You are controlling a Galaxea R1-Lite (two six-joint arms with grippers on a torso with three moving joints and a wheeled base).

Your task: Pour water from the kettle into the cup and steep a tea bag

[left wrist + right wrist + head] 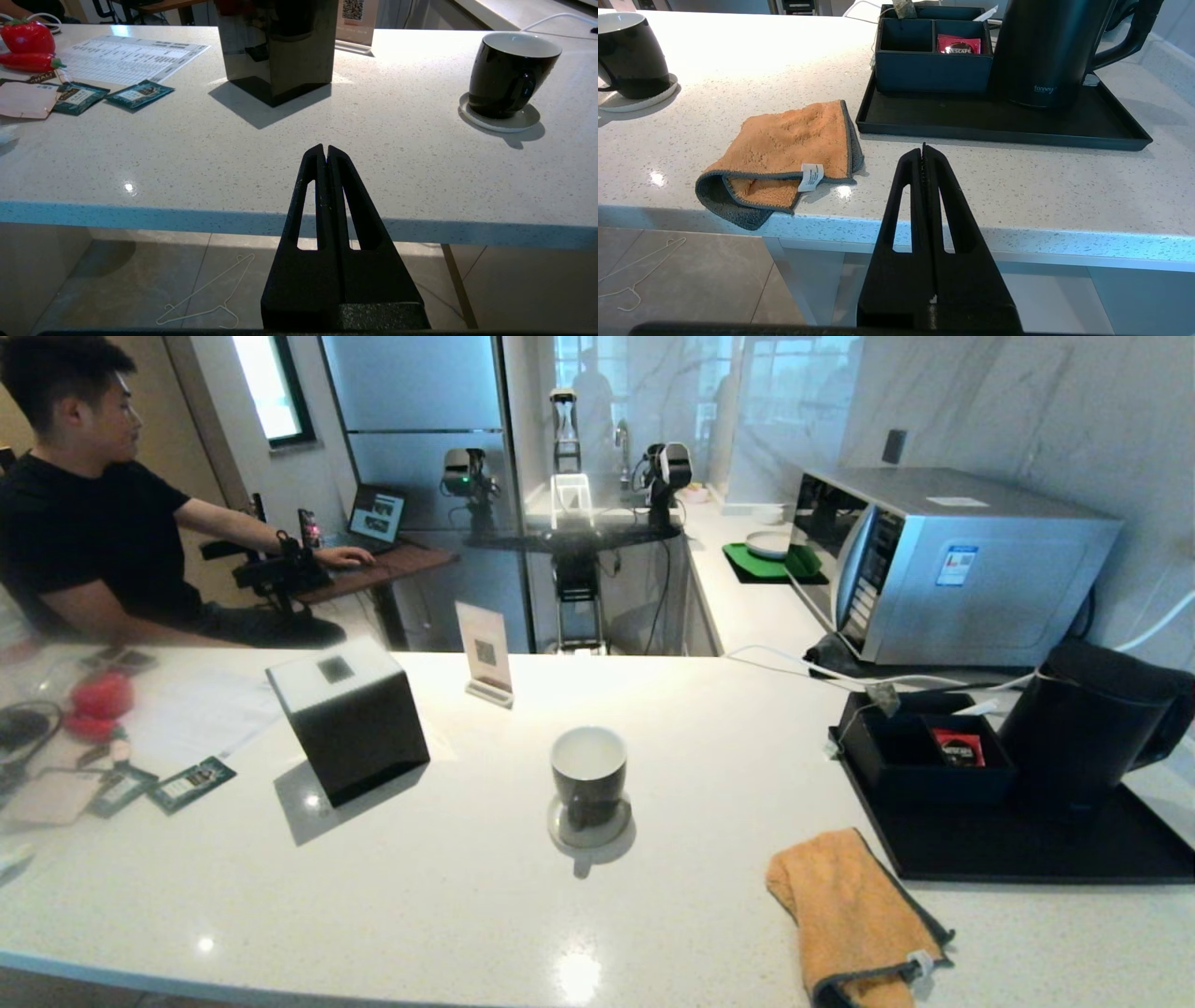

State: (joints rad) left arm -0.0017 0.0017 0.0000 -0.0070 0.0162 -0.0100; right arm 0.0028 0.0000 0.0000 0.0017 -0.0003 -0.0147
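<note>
A: Since neither arm shows in the head view, log the layout first. The cup stands on a grey coaster mid-counter, white inside, apparently dry. The kettle sits on a black tray at the right, handle turned away from the cup. A tea bag hangs over the rim of the divided box just beside the kettle, string trailing down the box's outer wall.

B: Anything else on the counter?

A: An orange cloth near the front edge, between cup and tray; a black tissue box to the left. A person sits at a desk beyond the counter, not involved.

B: Left wrist view?

A: The left gripper hangs off the front edge of the counter, fingers pressed together, holding nothing. Cup off to one side, well apart from it.

B: Right wrist view?

A: The right gripper is likewise pressed together and empty, short of the counter edge, with cloth and tray ahead. Kettle upright with its lid on; water not visible.

B: Step in hand?

A: Judged as the start: nothing grasped, nothing poured. Next move likely falls to the right arm: part the fingers, reach past the cloth, take the kettle by its loop handle. The handle faces away, so the approach must come from the kettle's right side.
</note>
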